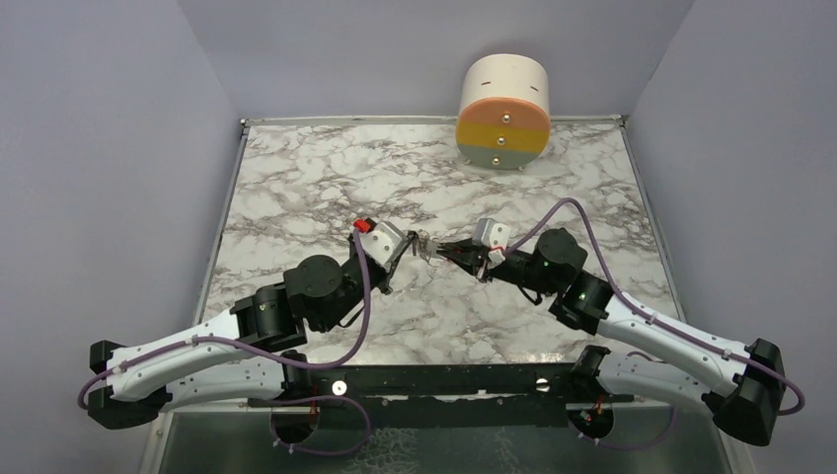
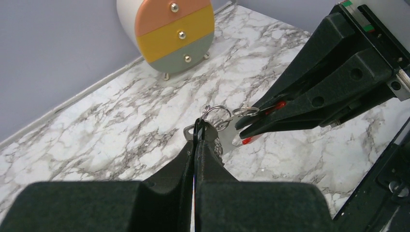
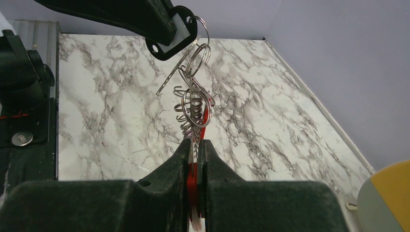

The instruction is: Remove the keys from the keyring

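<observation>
The keyring hangs stretched in the air between my two grippers (image 1: 426,245). My left gripper (image 2: 199,126) is shut on the dark-headed key (image 2: 190,130); its flat head with a hole also shows in the right wrist view (image 3: 173,39). Thin metal rings (image 2: 216,113) and the silver chain (image 3: 192,107) link it to the red clip (image 3: 206,117). My right gripper (image 3: 195,144) is shut on that red clip, which shows red between the jaws. In the top view the left gripper (image 1: 400,247) and right gripper (image 1: 456,253) face tip to tip. I cannot make out a red-headed key.
A round cream drawer unit (image 1: 503,111) with orange, yellow and grey-green fronts stands at the back of the marble table (image 1: 296,188). Grey walls close in the left, back and right sides. A black rail (image 1: 434,380) runs along the near edge.
</observation>
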`<state>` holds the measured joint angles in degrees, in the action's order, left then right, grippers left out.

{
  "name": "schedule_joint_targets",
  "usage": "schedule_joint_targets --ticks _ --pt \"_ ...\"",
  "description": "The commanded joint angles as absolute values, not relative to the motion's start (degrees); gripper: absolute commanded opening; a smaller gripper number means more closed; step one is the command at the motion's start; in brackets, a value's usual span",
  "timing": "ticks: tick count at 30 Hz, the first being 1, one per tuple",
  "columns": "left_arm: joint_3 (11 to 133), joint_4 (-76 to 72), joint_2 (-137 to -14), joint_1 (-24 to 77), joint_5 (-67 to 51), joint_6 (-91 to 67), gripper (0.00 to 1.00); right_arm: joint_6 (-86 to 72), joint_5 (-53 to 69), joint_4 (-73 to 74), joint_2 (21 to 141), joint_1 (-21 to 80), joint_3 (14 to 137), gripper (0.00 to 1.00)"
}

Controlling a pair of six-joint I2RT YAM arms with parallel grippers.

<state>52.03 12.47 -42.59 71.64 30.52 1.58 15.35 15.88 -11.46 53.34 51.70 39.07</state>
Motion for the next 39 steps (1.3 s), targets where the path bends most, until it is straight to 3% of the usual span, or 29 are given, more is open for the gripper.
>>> schedule_joint_targets --ticks 1,14,25,28,33,39 --pt "55.11 7.59 -43.70 71.16 34.82 7.54 0.00 16.17 13.69 -10.65 52.26 52.61 40.44 0.02" --pt "62.40 7.36 -47.66 71.20 37.31 20.84 0.00 14.67 19.03 -12.28 50.80 53.79 39.19 0.02" --pt "70.05 3.30 -56.28 71.15 26.40 30.85 0.01 13.36 22.75 -11.87 50.82 54.29 39.10 0.02" --pt "73.17 3.60 -60.02 71.11 26.91 32.09 0.06 13.19 23.81 -11.81 51.12 54.57 39.33 0.02" --pt "75.27 1.17 -62.98 70.63 26.49 34.36 0.26 13.16 24.39 -11.94 51.28 55.01 39.44 0.02" --pt "77.11 0.36 -64.39 69.80 24.08 34.72 0.30 13.27 23.91 -12.36 51.05 55.44 39.33 0.02"
